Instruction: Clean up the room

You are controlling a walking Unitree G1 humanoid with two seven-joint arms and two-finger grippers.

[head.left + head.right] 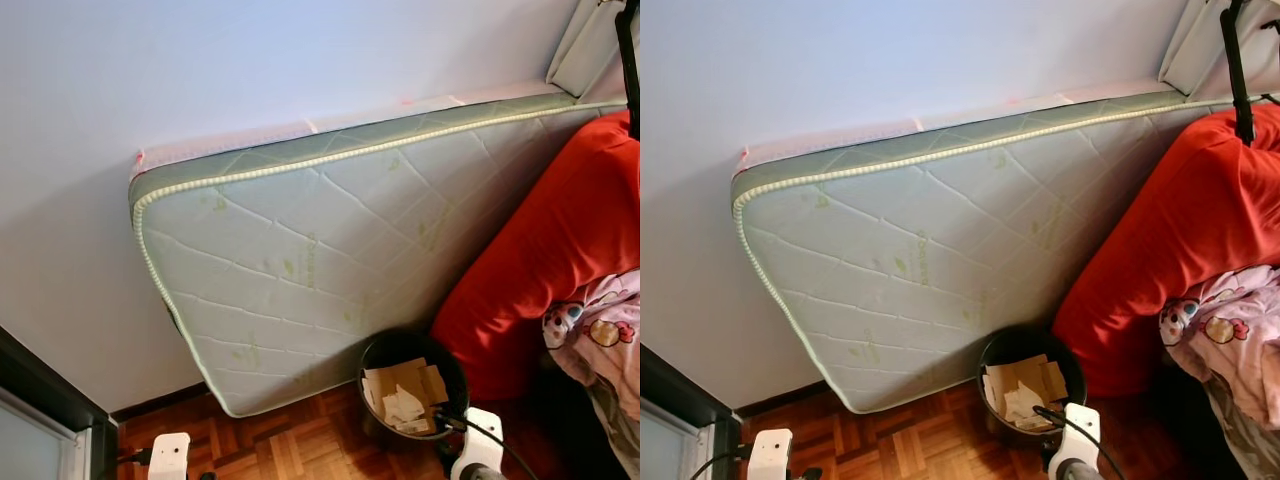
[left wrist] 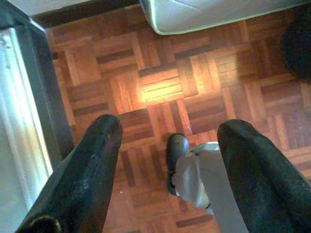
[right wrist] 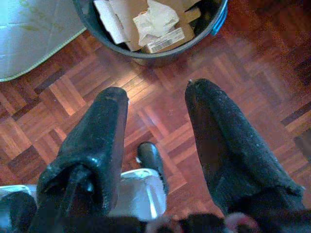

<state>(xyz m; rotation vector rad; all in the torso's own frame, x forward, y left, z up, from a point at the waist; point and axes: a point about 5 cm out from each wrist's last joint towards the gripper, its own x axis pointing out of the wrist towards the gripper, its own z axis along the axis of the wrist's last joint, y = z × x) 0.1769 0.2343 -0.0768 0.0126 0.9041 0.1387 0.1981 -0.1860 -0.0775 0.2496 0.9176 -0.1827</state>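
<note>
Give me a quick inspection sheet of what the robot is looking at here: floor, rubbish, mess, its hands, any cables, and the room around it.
Surface: wooden parquet floor, bare where it shows.
Job's things: black waste bin standing on the floor, holding cardboard and crumpled paper.
Clutter: mattress leaning on edge against the wall; patterned pink cloth lying on a red cushion.
Grippers: left gripper open, hanging over the floor; right gripper open, over the floor just short of the bin.
Cables: thin black cable by the right arm.
Surroundings: pale wall; dark-framed glass door on the robot's left.
</note>
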